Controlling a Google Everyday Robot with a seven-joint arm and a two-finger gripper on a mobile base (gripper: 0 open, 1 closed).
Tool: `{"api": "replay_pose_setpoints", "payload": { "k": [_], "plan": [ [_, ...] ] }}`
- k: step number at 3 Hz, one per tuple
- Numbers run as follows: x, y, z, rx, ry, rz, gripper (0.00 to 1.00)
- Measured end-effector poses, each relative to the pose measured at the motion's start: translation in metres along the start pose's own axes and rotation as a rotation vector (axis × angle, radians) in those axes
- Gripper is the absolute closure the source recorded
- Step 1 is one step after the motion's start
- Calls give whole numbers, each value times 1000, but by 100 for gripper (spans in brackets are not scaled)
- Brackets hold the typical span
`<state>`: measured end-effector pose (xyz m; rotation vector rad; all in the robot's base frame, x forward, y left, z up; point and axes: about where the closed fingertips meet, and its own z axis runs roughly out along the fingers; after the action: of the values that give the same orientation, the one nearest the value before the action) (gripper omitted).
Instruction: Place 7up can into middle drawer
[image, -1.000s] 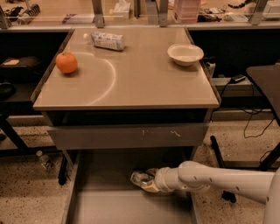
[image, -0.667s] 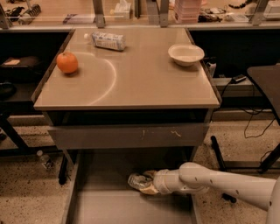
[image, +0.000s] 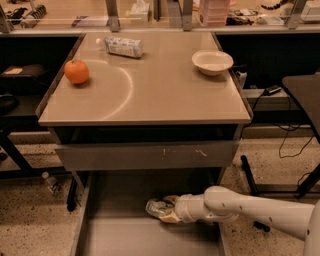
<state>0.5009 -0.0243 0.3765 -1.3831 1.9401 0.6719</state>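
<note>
7up can (image: 158, 208): silvery, crumpled-looking, lying on its side at the very tip of the gripper, over the rear part of the drawer floor; contact with the floor not discernible.
Writing on can: none readable; only dull silver and a faint greenish tint.
Gripper (image: 169, 214): opening at the can's right end, yellowish fingers next to it; reaching in from the right, low inside the drawer.
Middle drawer (image: 125, 235): pulled out wide below and to the left of the gripper; plain flat floor, thin left wall well to the left, right wall just under the wrist.
Open room: bare floor to the left of the gripper and towards the camera; dark gap behind the can, under the cabinet.
Arm (image: 250, 212): white, thick, crossing the drawer's right edge.
Front panel (image: 145, 155): closed drawer face directly above the gripper, pale scratch marks right of centre, overhanging the can.
Table top (image: 150, 95): beige, higher up, well above the gripper.
Orange (image: 76, 71): far up and left on the top.
Plastic bottle (image: 123, 46): lying flat at the back, white label, print too small to read.
Bowl (image: 212, 62): white, up and right near the back corner.
</note>
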Motion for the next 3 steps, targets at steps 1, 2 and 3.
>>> {"api": "replay_pose_setpoints", "payload": {
  "k": [1, 2, 3],
  "plan": [
    [0, 0, 0, 0, 0, 0, 59],
    [0, 0, 0, 0, 0, 0, 34],
    [0, 0, 0, 0, 0, 0, 10]
  ]
}}
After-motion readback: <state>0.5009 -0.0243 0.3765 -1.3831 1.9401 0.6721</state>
